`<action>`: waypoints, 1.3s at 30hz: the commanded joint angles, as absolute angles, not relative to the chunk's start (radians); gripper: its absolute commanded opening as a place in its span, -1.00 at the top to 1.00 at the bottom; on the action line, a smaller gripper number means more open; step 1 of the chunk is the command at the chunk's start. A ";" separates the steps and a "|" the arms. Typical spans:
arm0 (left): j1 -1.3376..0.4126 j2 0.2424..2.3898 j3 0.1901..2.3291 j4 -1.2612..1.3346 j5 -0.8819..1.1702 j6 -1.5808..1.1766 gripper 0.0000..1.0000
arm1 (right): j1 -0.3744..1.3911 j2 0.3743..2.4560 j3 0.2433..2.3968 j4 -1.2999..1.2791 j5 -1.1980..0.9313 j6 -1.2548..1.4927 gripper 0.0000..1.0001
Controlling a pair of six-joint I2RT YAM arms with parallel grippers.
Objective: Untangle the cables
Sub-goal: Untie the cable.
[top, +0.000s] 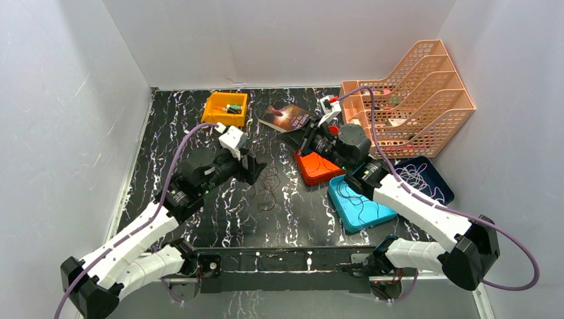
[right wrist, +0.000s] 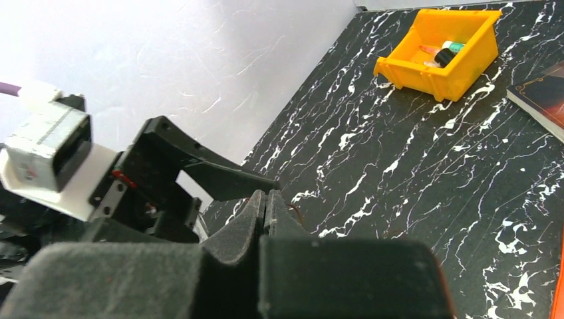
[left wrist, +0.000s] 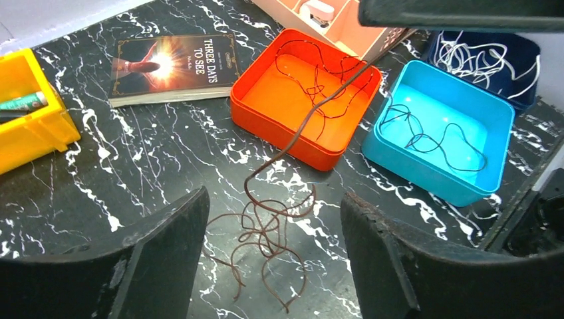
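The left gripper (left wrist: 274, 199) stands wide open with nothing between its fingers (left wrist: 166, 259). It hangs well above the loose loops of the brown cable (left wrist: 266, 232), which lie on the black marbled table (left wrist: 133, 153) near its middle, on the near left of the orange tray (left wrist: 279, 133). From that heap one strand runs up and to the far right, across the orange tray, to the right gripper (right wrist: 266, 199). Its jaws are pressed together (the wrist view shows no gap, only a thin brown thread beside the tips), and it has the brown cable pinched.

A black cable (left wrist: 319, 73) lies in loops inside the orange tray. Just right of it the light blue tray (left wrist: 412, 169) holds a second black cable (left wrist: 425, 136). Beyond that, at the far right, the navy tray (left wrist: 532, 46) holds the whitish cable (left wrist: 479, 56).

A book (left wrist: 173, 70) lies flat on the table to the far left of the orange tray. A yellow bin (top: 225, 108) with small items inside sits farther left, near the back wall. A peach file rack (top: 412, 93) stands in the far right corner
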State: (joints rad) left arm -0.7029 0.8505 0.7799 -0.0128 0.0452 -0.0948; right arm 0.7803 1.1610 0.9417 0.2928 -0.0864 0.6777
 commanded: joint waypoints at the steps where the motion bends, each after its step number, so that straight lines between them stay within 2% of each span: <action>1: -0.700 0.889 0.789 0.075 0.068 -0.056 -0.35 | 0.782 1.117 1.003 0.315 -0.117 0.693 1.00; 5: -0.699 0.917 0.806 0.071 0.090 -0.025 -0.23 | 0.781 1.100 1.008 0.280 -0.125 0.683 1.00; 8: -0.700 0.920 0.814 0.074 0.104 -0.017 -0.04 | 0.782 1.093 1.005 0.262 -0.125 0.677 1.00; 17: -0.699 0.908 0.829 0.070 0.145 -0.023 0.97 | 0.782 1.085 0.985 0.257 -0.105 0.672 1.00; 20: -0.699 0.895 0.840 0.048 0.133 -0.033 1.00 | 0.781 1.078 0.973 0.254 -0.088 0.663 1.00; 21: -0.699 0.891 0.848 0.038 0.130 -0.037 1.00 | 0.781 1.068 0.967 0.252 -0.079 0.657 0.92; 24: -0.699 0.887 0.888 -0.011 0.108 -0.053 1.00 | 0.782 1.031 0.918 0.268 -0.050 0.632 0.36; 26: -0.699 0.889 0.923 -0.057 0.084 -0.066 1.00 | 0.781 0.997 0.862 0.311 -0.042 0.615 0.14; 34: -0.700 0.891 1.000 -0.139 0.067 -0.111 1.00 | 0.781 0.836 0.627 0.486 -0.119 0.495 -0.21; 39: -0.700 0.899 1.032 -0.148 0.081 -0.135 1.00 | 0.781 0.842 0.565 0.597 -0.227 0.426 -0.37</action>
